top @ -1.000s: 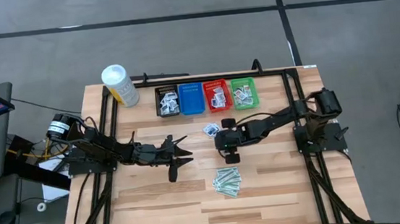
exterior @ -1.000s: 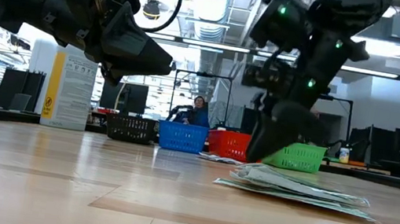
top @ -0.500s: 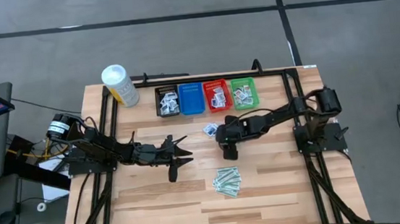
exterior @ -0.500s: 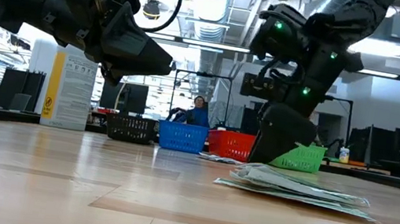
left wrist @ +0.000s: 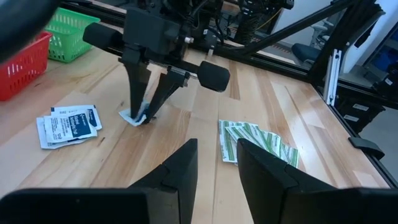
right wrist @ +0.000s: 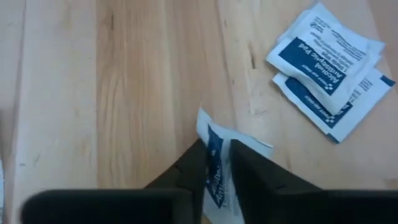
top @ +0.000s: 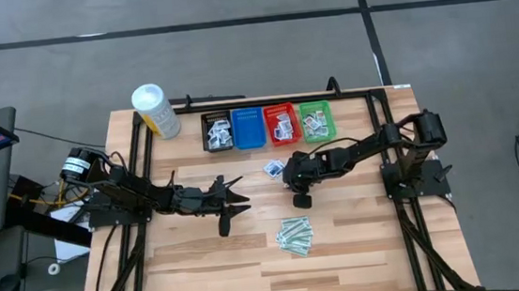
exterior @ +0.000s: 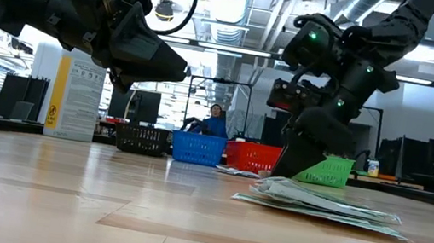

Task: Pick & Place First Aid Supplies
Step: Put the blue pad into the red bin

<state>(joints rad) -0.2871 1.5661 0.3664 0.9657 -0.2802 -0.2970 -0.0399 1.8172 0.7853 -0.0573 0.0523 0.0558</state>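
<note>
My right gripper stands at the table's middle, shut on a small white packet with blue print. Two more such packets lie flat on the wood just beyond it, toward the baskets. A fanned pile of pale-green strips lies nearer the front edge. My left gripper hovers open over the wood left of centre, pointing toward the right arm, with nothing between its fingers. My right gripper pinches the white packet between its two fingers, which come steeply from above with their tips at the table. The packet's free end sticks out past the fingertips, bent up on edge. Its lower part rests on the wood.
Black, blue, red and green mesh baskets stand in a row at the far edge, some with packets inside. A tall white tub stands at the far left corner. Bare wood lies along the front.
My right gripper has sunk toward the table and tipped more steeply, ending with its fingertips down at the packet beside the other two packets. My left arm has kept still.
</note>
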